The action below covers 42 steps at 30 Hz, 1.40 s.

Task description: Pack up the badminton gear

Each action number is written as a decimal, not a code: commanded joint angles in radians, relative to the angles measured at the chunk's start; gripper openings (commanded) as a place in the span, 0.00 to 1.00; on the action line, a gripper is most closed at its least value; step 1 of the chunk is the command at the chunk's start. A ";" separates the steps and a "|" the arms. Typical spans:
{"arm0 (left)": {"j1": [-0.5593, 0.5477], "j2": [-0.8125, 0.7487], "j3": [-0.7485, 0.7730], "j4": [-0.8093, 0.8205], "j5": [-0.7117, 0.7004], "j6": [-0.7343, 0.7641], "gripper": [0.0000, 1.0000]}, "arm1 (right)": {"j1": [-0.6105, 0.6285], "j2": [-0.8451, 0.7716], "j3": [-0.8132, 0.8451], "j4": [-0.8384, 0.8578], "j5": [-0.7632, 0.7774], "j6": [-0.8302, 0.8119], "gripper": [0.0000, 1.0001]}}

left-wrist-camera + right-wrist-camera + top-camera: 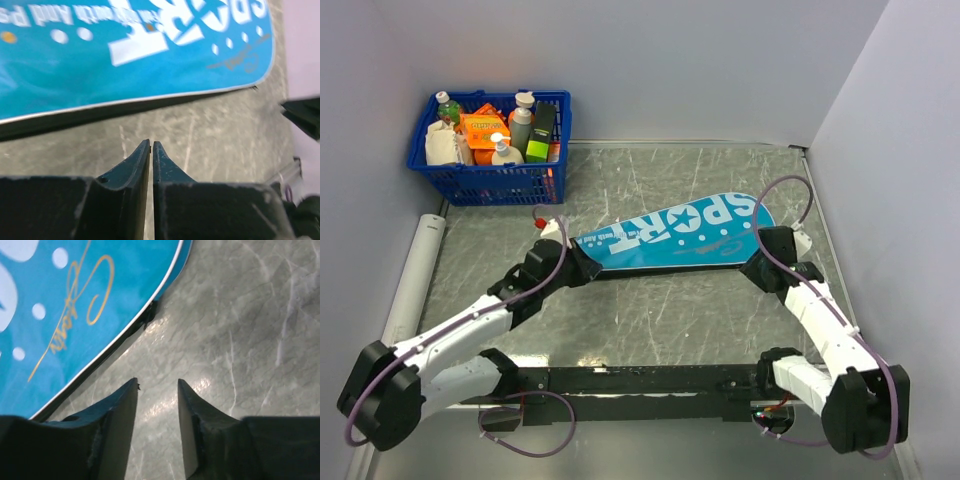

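Lying flat on table (pixel 650 310), teal SPORT bag (pixel 670 235) runs diag btw both arms. L gripper (pixel 151 142) by narrow end, jaws nearly together, nothing held. R gripper (pixel 157 382) by wide end, jaws apart, empty.

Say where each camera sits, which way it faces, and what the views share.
Top external: above and behind the arms, looking down on table, teal bag and blue basket; both arms show.
Left wrist: on that wrist, looking past its shut left tool at the bag's long edge.
Right wrist: on that wrist, looking past its open right tool at the bag's rounded end.
Shared: all show bag and table.
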 commanded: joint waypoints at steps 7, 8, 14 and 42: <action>-0.023 -0.071 -0.051 0.030 0.052 0.034 0.20 | -0.050 0.181 0.041 0.160 -0.093 -0.024 0.38; -0.021 -0.068 -0.052 0.036 0.053 0.038 0.20 | -0.052 0.192 0.047 0.169 -0.091 -0.021 0.37; -0.021 -0.033 -0.048 0.053 0.072 0.054 0.25 | -0.052 0.244 0.060 0.192 -0.061 -0.019 0.34; -0.023 0.018 -0.026 0.056 0.058 0.078 0.25 | -0.094 0.364 0.069 0.282 -0.059 -0.027 0.30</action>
